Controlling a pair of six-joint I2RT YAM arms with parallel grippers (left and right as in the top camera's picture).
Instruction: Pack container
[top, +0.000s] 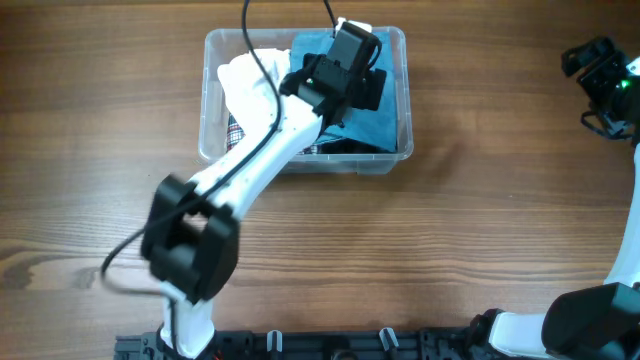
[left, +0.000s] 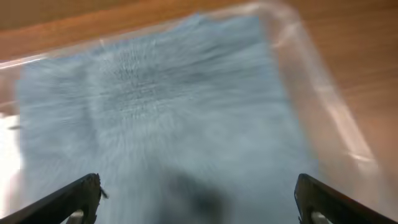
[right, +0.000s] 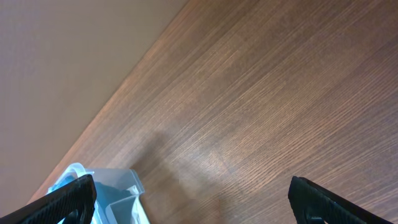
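Wooden table (top: 450, 250) bearing clear container (top: 352, 164)

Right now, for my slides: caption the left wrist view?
Open left pincer poised over blue cloth inside the container.

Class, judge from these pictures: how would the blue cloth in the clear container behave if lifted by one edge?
Probably floppy: the blue cloth lies flat inside the container, so it would likely drape. Its matte, textile-looking surface, though blurred, suggests little slipping. It looks thin, so probably light.
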